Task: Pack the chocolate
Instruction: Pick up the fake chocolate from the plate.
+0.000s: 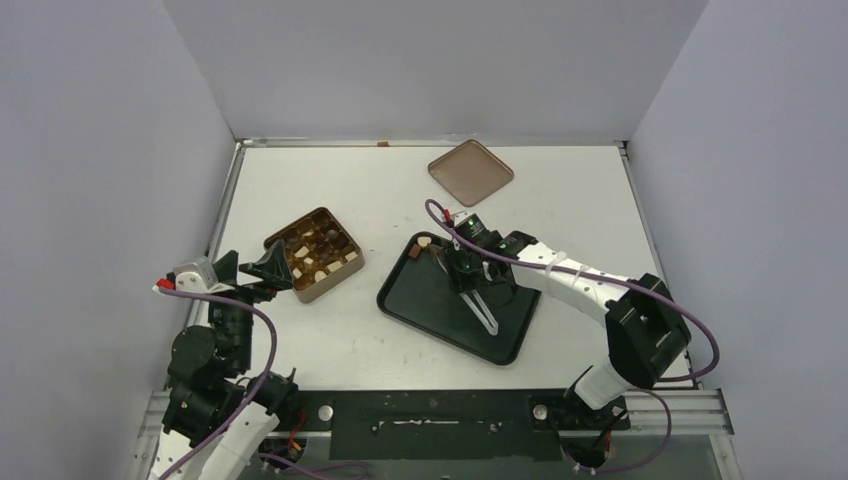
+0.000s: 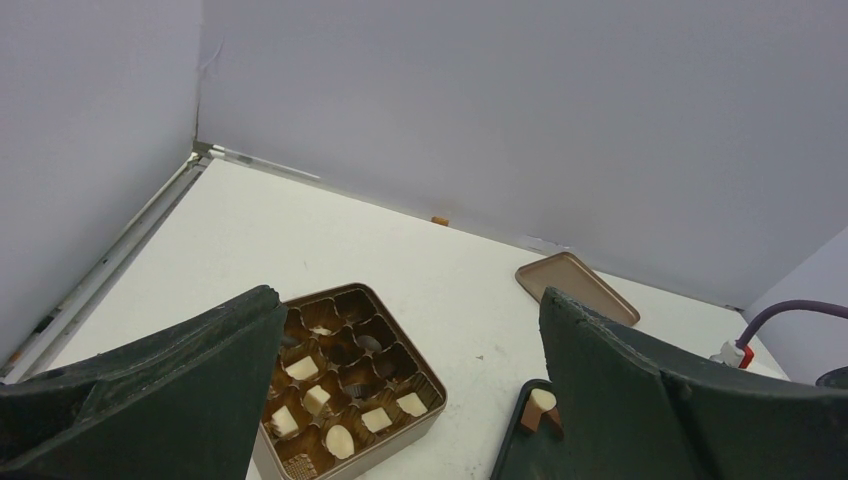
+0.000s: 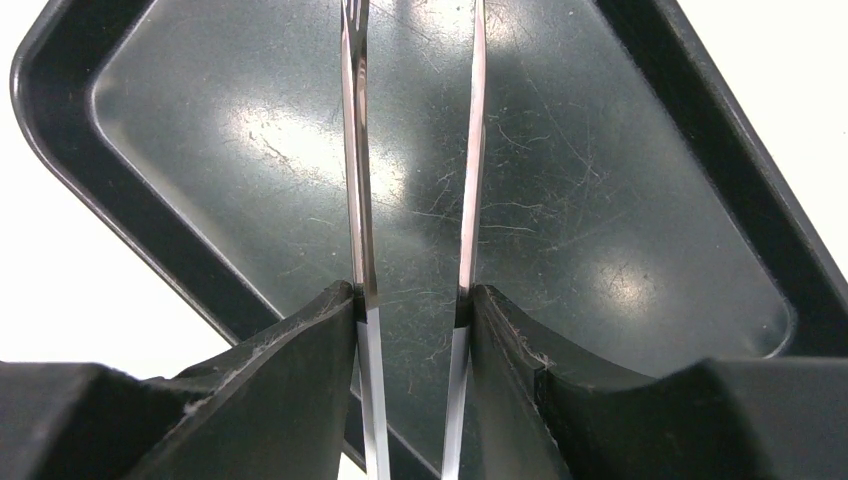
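Several cream and dark chocolate pieces sit in the cups of the square gold-brown tin. A cream piece and a brown piece lie in the far-left corner of the black tray; the left wrist view shows them too, the cream piece above the brown piece. My left gripper is open at the tin's left side, holding nothing. My right gripper is over the tray, shut on metal tongs. The two blades stand apart with nothing between them; their tips point at the tray's far-left corner.
The flat brown lid lies at the back of the table, also seen as the lid in the left wrist view. Grey walls close in the left, back and right sides. A small brown tab sits at the back wall's foot.
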